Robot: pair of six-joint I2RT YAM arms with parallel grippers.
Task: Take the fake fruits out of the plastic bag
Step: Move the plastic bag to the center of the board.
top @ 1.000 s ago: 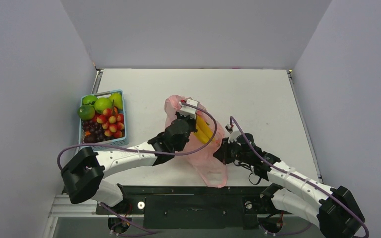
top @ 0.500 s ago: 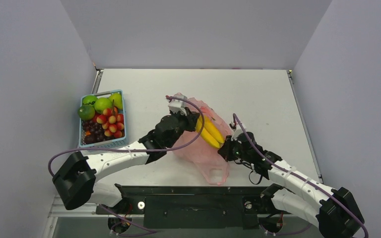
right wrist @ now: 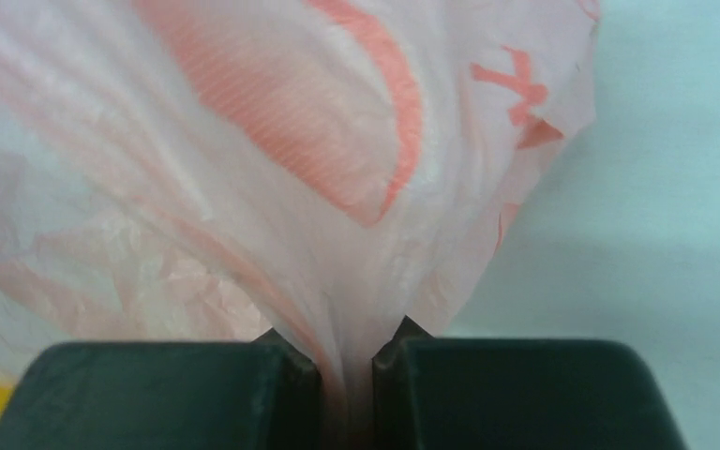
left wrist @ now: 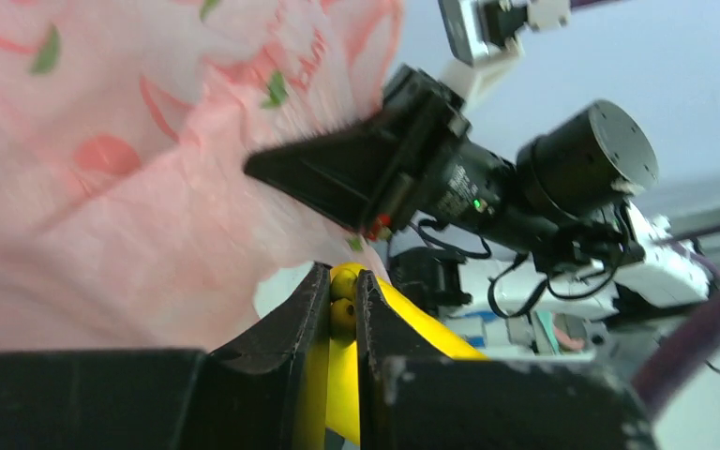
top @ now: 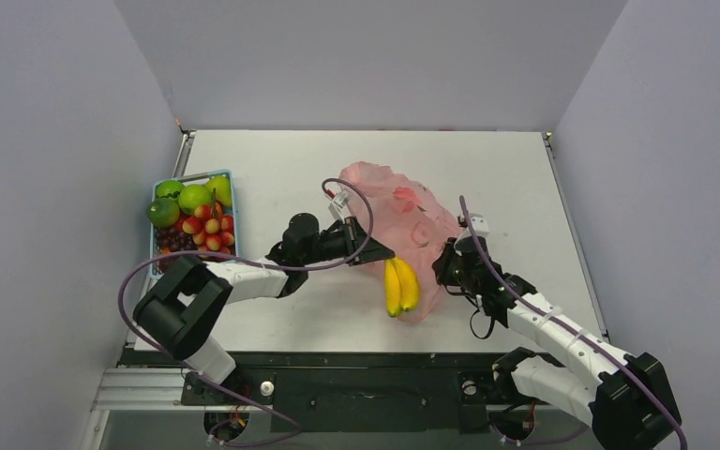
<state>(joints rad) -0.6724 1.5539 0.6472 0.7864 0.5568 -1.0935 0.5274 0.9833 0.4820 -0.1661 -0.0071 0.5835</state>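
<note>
The pink plastic bag (top: 403,217) lies crumpled at mid-table. My left gripper (top: 382,256) is shut on the stem of the yellow bananas (top: 399,286), which hang outside the bag at its near edge. In the left wrist view the fingers (left wrist: 309,319) of my left gripper (left wrist: 342,283) pinch the bananas' stem (left wrist: 341,314), with the bag (left wrist: 141,178) behind. My right gripper (top: 449,270) is shut on the bag's right edge. In the right wrist view my right gripper (right wrist: 347,367) clamps a fold of the bag (right wrist: 281,178). A green apple (top: 195,197) and a red-yellow cluster (top: 209,232) lie in the basket.
The light-blue basket (top: 228,192) stands at the table's left edge and also holds dark grapes (top: 172,248) and another green fruit (top: 162,213). Grey walls close in the left, far and right sides. My right arm (left wrist: 562,178) shows in the left wrist view.
My left gripper has drawn the bananas out of the bag toward the near edge. The bag has shifted toward the far right. My right gripper has moved right, still holding the bag.
</note>
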